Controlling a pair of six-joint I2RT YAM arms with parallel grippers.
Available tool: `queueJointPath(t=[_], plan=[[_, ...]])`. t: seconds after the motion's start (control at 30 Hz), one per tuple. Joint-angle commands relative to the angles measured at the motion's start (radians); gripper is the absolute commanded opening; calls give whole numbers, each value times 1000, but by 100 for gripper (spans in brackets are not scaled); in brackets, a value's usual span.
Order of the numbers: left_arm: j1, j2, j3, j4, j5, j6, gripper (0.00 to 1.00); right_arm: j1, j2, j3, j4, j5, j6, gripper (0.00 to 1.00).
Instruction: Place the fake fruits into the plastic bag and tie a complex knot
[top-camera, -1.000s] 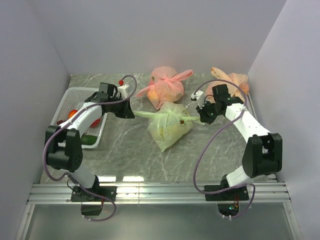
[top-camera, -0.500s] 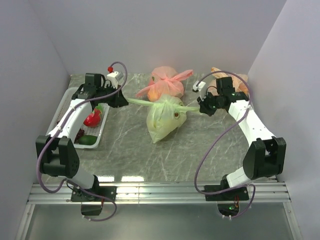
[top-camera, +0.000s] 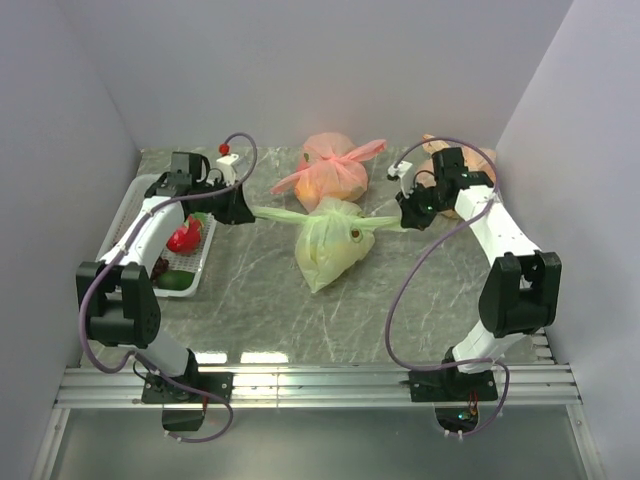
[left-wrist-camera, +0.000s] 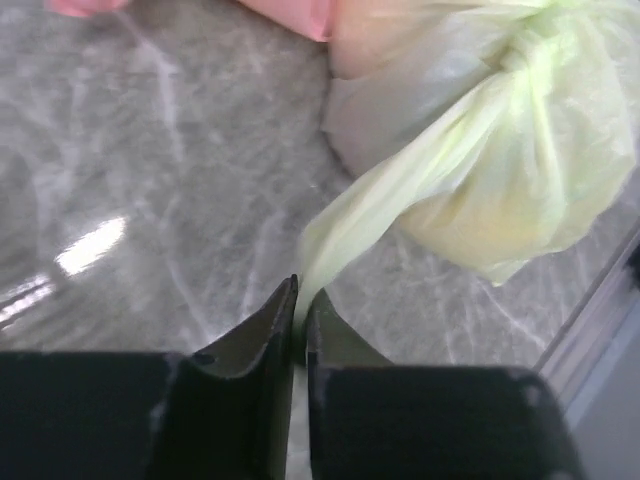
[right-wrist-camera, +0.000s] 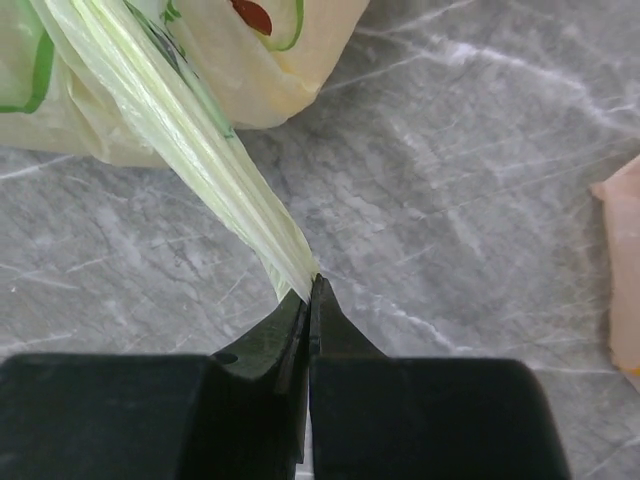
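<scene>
no readable text, labels or numbers

The pale-green plastic bag (top-camera: 328, 252) lies bulging on the counter (top-camera: 250, 300), yellowish inside. Its knot (top-camera: 338, 208) sits at the far end, tails stretched taut sideways. A red fruit (top-camera: 183, 240) and a dark green fruit (top-camera: 176, 281) lie well left.

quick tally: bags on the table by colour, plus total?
pale-green bag: 1
pink bag: 1
orange-tan bag: 1 (partly hidden)
Total: 3
</scene>
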Motion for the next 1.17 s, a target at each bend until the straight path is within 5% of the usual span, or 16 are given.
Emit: queueJointPath(t=[0.0, 0.03, 0.07, 0.1, 0.17, 0.2, 0.23, 0.3, 0.53, 0.63, 1.13], plan=[[74, -33, 77, -50, -141, 88, 14, -88, -14, 77, -149, 220, -15, 6], [48, -41, 88, -58, -130, 89, 21, -58, -18, 92, -169, 200, -15, 14], [39, -46, 103, -78, -117, 89, 28, -50, -19, 137, -201, 182, -27, 41], [24, -55, 150, -102, -101, 95, 45, -42, -28, 164, -270, 148, -28, 55], [14, -62, 203, -173, -86, 92, 63, -35, -47, 248, -329, 111, -24, 86], [13, -67, 253, -194, -84, 86, 78, -35, -71, 275, -364, 87, -18, 91], [14, -70, 275, -219, -81, 82, 91, -35, -80, 302, -373, 77, -7, 93], [14, -79, 328, -216, -104, 28, 99, -35, -106, 373, -361, 60, 51, 94], [13, 2, 517, -181, -130, -121, 99, -35, -125, 390, -41, 102, 483, 96], [13, 63, 579, -182, -216, -225, 99, -35, -71, 416, -4, 64, 537, 97], [1, -12, 230, 22, -336, -256, 100, 93, -232, -85, 223, 16, 493, 99]])
